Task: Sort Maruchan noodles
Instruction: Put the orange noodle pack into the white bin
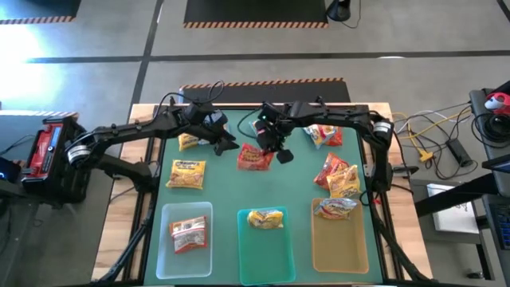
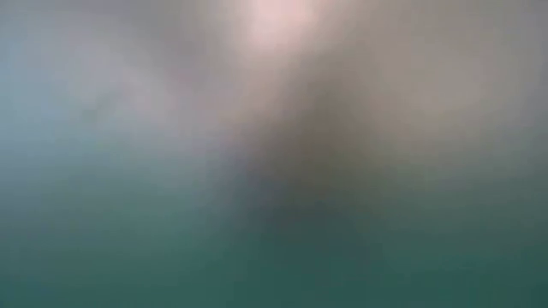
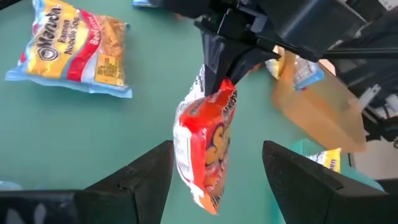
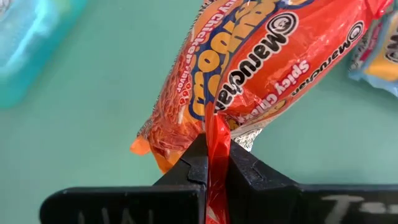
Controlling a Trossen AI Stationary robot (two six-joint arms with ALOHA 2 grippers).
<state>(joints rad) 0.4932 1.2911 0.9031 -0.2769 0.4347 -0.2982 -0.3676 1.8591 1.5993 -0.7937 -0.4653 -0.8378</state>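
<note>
A red Maruchan noodle packet [image 1: 255, 157] hangs over the middle of the green table, with my right gripper [image 4: 216, 155] shut on it. My left gripper [image 3: 217, 180] is open just left of it. Its two fingers are still short of the packet [image 3: 208, 149]. Two yellow packets [image 1: 189, 141] [image 1: 186, 174] lie flat at the left. Several red and yellow ones [image 1: 335, 171] lie at the right. The low view shows only blur. My right gripper pinches the packet's flat sealed end strip [image 4: 217, 134] between its two fingers [image 3: 227, 62]. The fingers come from above, slanting down. The packet hangs on edge below them; I cannot tell whether its lower end [image 3: 208, 202] touches the table.
Three trays stand along the near edge: a clear one [image 1: 167, 263] with a red-and-white packet, a teal one [image 1: 267, 255] with a yellow packet, and an amber one [image 1: 339, 251] with a blue-and-silver packet. Bare green surface lies between the trays and the arms.
</note>
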